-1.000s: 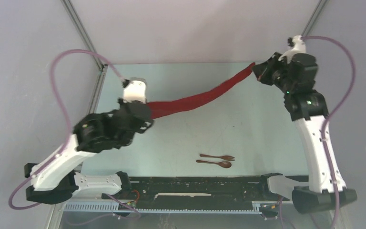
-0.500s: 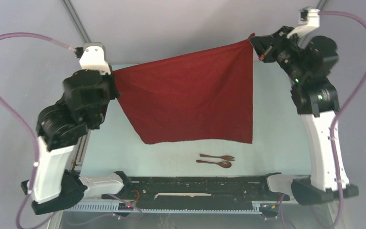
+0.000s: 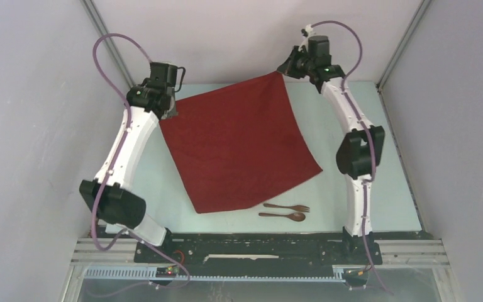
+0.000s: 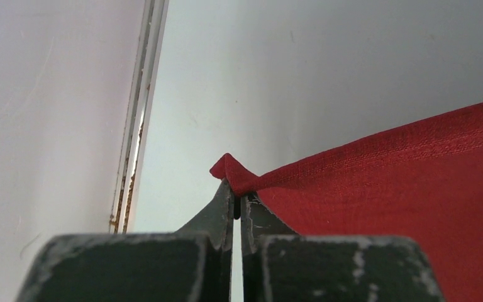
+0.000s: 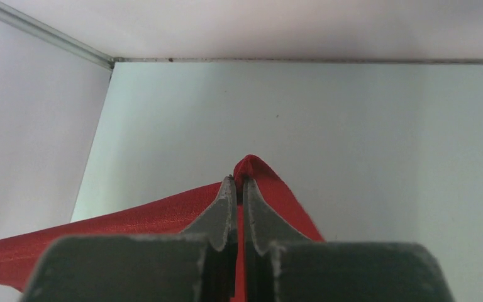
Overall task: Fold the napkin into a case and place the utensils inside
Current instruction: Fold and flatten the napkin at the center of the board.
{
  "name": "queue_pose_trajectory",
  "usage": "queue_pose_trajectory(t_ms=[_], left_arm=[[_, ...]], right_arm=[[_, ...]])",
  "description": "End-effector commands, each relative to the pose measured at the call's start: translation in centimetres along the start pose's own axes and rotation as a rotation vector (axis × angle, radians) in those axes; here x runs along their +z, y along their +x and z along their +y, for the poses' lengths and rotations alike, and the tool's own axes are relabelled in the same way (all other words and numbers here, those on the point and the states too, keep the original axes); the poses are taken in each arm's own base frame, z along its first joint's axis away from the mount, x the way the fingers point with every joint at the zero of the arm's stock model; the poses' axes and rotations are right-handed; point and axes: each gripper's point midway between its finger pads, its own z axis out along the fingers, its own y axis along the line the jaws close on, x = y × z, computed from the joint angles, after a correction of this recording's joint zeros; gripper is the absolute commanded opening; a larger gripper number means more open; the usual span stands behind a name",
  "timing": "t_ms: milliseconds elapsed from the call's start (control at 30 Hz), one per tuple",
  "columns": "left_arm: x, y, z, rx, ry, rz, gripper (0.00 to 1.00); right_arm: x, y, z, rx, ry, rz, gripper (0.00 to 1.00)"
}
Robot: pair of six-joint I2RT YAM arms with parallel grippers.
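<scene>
Top external view shows the napkin [image 3: 239, 145] opened out as one dark red square, not yet folded, so the step in hand looks like spreading it flat before the first fold of the case. The left gripper [image 3: 173, 109] pinches the far-left corner and the right gripper [image 3: 284, 71] pinches the far-right corner, both at the far end of the table [image 3: 163, 189].

In the left wrist view the jaws are pressed together with a small peak of red cloth nipped between the tips, and the rest of the sheet runs off to the right. In the right wrist view the jaws are likewise closed, on a fold of the corner, and the cloth falls away to the left and below. The held corners are lifted high while the near part appears to lie on the table, though how much rests flat is hard to tell.

The cloth sits skewed, with its near corner pointing toward the arm bases. The fork [image 3: 287, 207] and spoon [image 3: 283, 216] lie side by side just beside the napkin's near-right edge, well apart from both grippers.

The next move probably calls for lowering both corners evenly, keeping the far edge taut, then letting go. Dragging the sheet nearer could sweep it over the utensils.
</scene>
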Motion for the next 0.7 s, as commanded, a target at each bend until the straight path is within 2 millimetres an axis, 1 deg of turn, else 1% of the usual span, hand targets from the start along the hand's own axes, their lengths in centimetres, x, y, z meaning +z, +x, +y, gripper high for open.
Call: queue_pose_trajectory(t_ms=[0,67,133,200,233,300,367,433,500,567,667], left_arm=[[2.4,-4.0,1.5,-0.055,-0.032,-0.072,0.0],[4.6,-4.8,0.1,-0.058,-0.006,-0.061,0.0],[7.3,-4.8,-1.5,-0.033,0.021,-0.027,0.0],[9.4,-4.5,-2.6,-0.02,0.019,0.005,0.0],[10.3,-4.3,-3.0,-0.01,0.022,0.017,0.0],[11.3,-4.2,-3.4,-0.005,0.017,0.027,0.0],[11.6,-4.0,-3.5,0.003,0.019,0.027,0.0],[11.4,-3.6,-3.2,0.007,0.015,0.027,0.0],[10.9,-2.7,-3.0,0.009,0.019,0.035,0.0],[10.3,-1.2,-2.9,0.005,0.026,0.055,0.0],[9.4,2.3,-3.1,-0.009,0.053,0.106,0.0]], right_arm=[[2.3,-3.4,0.9,-0.015,-0.047,-0.1,0.0],[4.1,-2.8,0.1,0.004,-0.053,-0.096,0.0],[5.6,-2.1,-0.5,0.022,-0.062,-0.102,0.0],[6.8,-1.4,-1.0,0.031,-0.074,-0.1,0.0],[7.4,-0.9,-1.1,0.035,-0.079,-0.096,0.0],[8.0,-0.6,-1.0,0.03,-0.091,-0.104,0.0],[8.5,-0.4,-1.0,0.012,-0.101,-0.111,0.0],[8.8,-0.2,-1.0,-0.005,-0.103,-0.112,0.0],[8.9,0.2,-1.4,0.001,-0.09,-0.098,0.0],[8.4,0.8,-1.9,0.019,-0.057,-0.063,0.0],[6.6,2.1,-2.9,0.06,0.002,0.028,0.0]])
